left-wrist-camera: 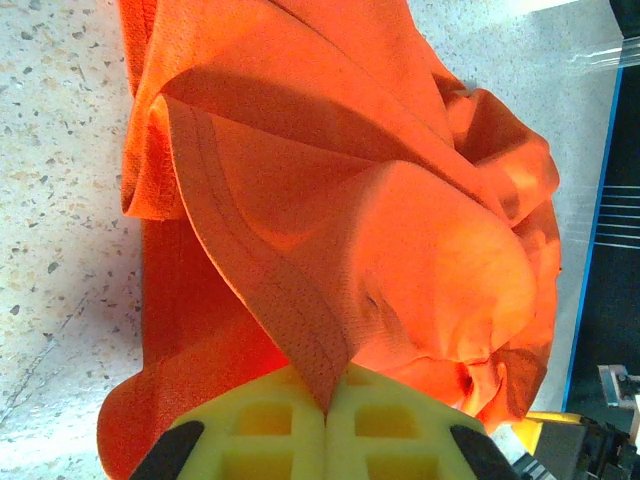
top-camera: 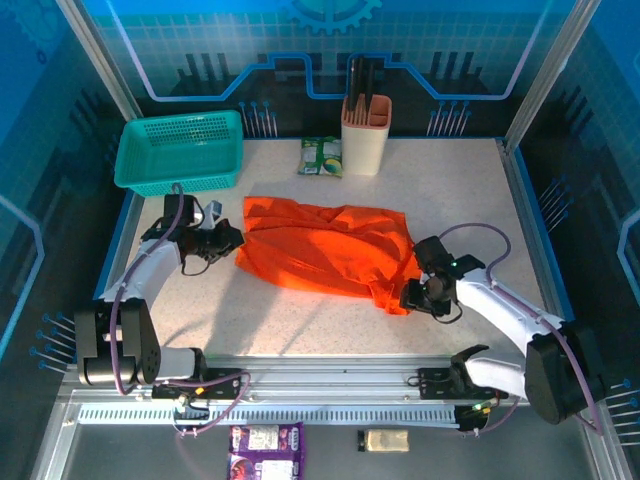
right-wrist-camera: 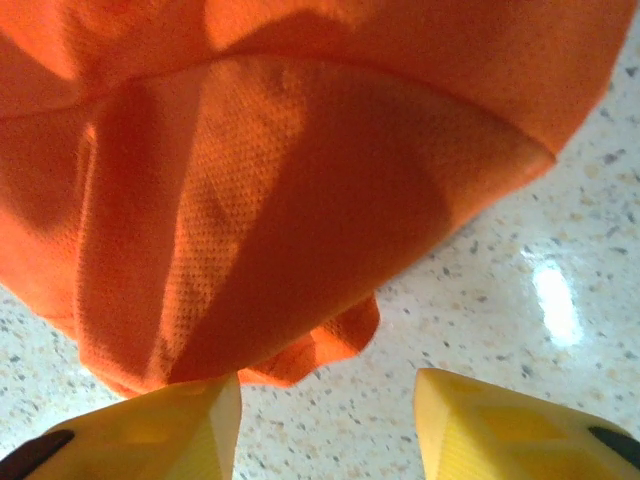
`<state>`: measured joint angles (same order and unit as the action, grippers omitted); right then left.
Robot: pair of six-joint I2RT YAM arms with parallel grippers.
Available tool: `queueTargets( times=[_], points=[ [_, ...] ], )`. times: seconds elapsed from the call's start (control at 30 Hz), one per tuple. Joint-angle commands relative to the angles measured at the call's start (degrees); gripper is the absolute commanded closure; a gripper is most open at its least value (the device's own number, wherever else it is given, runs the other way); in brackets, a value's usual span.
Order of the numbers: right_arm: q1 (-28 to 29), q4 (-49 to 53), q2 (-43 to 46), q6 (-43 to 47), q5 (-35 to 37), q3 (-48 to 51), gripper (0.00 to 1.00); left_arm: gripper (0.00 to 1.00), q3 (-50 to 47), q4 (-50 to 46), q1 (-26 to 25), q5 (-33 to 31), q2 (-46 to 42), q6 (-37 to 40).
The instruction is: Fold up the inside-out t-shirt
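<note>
Pinching t-shirt (left-wrist-camera: 350,200), L claw (left-wrist-camera: 325,425); R claw (right-wrist-camera: 328,385) prob. empty.

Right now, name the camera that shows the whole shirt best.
The top view: the whole crumpled shirt is in frame. The left wrist view shows a hem pinched in the shut left gripper; the right wrist view shows a corner by the open right gripper.

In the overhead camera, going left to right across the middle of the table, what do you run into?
left gripper → inside-out t-shirt → right gripper
</note>
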<state>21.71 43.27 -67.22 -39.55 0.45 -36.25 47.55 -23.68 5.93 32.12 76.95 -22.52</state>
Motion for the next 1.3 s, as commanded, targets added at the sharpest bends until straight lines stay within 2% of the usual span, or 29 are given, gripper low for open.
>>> queueTargets(
  times=[0.0,0.1,0.17,0.23,0.27,0.3,0.37,0.57,0.67,0.73,0.8,0.9,1.03,1.27],
  points=[
    [0.7,-6.3,0.3,-2.9,3.3,0.7,0.46,1.0,1.3,-0.2,0.0,-1.2,-1.9,0.2],
    [0.2,-9.9,0.3,-2.7,6.0,0.7,0.43,1.0,1.3,-0.4,0.0,-1.9,-2.6,0.1],
    [-1.8,-12.1,-0.7,-1.9,5.5,0.0,0.46,1.0,1.7,-0.5,0.0,-2.2,-2.7,0.0],
    [-4.4,-15.0,-2.3,-0.4,4.0,-0.9,0.58,1.0,2.1,-0.5,0.0,-2.7,-2.8,-0.2],
    [-6.1,-15.7,-3.5,0.4,3.2,-1.8,0.67,1.0,2.4,-0.2,0.0,-2.9,-2.7,-0.3],
    [-7.7,-16.1,-4.8,1.6,2.5,-3.3,0.82,1.0,2.8,-0.1,0.0,-3.3,-2.4,-0.5],
    [-10.4,-16.0,-7.2,3.8,1.8,-6.5,1.0,1.0,3.6,0.2,0.0,-3.9,-1.8,-0.7],
    [-19.0,-15.0,-13.7,7.7,0.4,-13.8,1.0,1.0,6.8,1.5,0.1,-5.7,3.1,-1.1],
    [-21.4,-11.5,-17.7,8.8,1.3,-18.8,1.0,1.0,8.7,1.5,0.1,-5.1,7.7,-1.3],
    [-21.7,-8.9,-18.6,9.3,2.1,-20.3,0.82,1.0,9.1,2.1,0.1,-4.7,9.9,-1.6],
    [-21.3,-8.1,-16.8,9.4,2.2,-19.5,0.72,1.0,9.2,2.6,0.0,-4.7,11.4,-1.6],
    [-19.7,-7.1,-12.3,9.1,3.8,-17.4,0.67,1.0,8.9,3.0,0.1,-4.8,12.4,-1.6],
    [-16.2,-5.4,-8.4,9.4,6.4,-15.2,0.65,1.0,8.5,3.2,0.1,-4.8,12.7,-1.4],
    [-17.9,-8.3,-11.2,10.0,2.6,-12.2,0.63,1.0,8.3,3.1,0.1,-4.6,12.5,-1.2]
  ],
)
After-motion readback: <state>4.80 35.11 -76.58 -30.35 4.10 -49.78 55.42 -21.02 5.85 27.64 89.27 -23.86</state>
